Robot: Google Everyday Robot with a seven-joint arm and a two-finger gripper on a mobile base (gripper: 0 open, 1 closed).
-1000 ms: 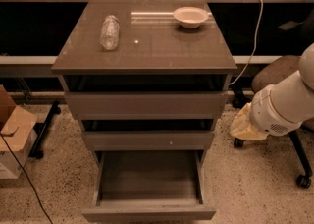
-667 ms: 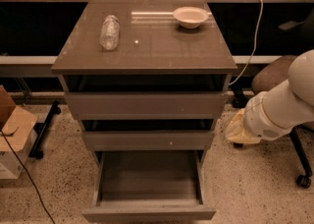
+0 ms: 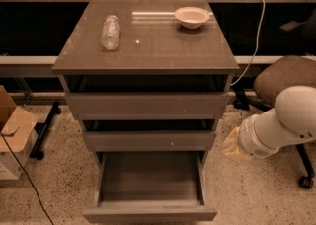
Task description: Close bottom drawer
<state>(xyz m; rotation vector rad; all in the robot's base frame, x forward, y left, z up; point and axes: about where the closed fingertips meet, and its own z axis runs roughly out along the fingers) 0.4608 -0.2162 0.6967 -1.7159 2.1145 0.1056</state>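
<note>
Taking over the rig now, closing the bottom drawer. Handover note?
Gripper: low, right of the cabinet, about level with the middle drawer, holding nothing and seemingly apart from the cabinet.
Bottom drawer: pulled far out, its front well forward of the other drawers.
Done: nothing on the drawer yet.
Left: bring the gripper to the drawer front and push it in flush.

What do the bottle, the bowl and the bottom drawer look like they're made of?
Bottle: probably clear plastic, see-through with glints. Bowl: white, smooth, ceramic or plastic. Bottom drawer, pulled out: grey-brown laminate or painted board, flat matte face. The gripper hangs right of the cabinet, off the drawer.
</note>
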